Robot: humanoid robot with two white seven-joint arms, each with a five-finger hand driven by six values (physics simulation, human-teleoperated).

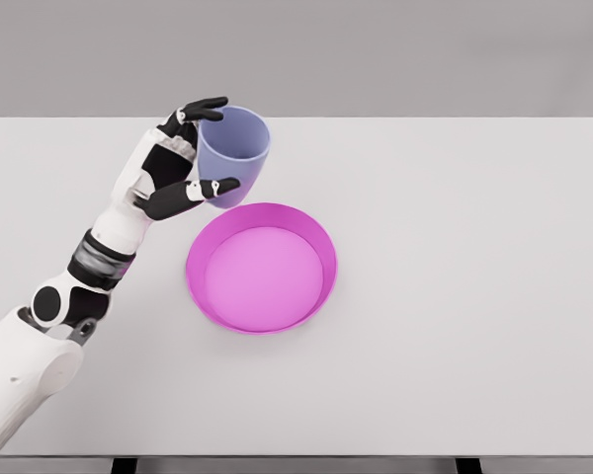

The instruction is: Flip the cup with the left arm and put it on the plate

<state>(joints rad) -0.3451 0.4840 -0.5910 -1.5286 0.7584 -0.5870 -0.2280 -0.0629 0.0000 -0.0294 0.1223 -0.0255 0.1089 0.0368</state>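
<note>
The left hand (183, 163) grips the cup (234, 155), mouth up and slightly tilted, held just behind the plate's (200, 259) far-left rim. The flip looks done; lowering it into the plate and letting go remain.

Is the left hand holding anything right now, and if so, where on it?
Yes. The left hand grips the lavender plastic cup by its side wall, fingers at the rim and thumb lower down, mouth up, just behind the magenta round plate.
</note>
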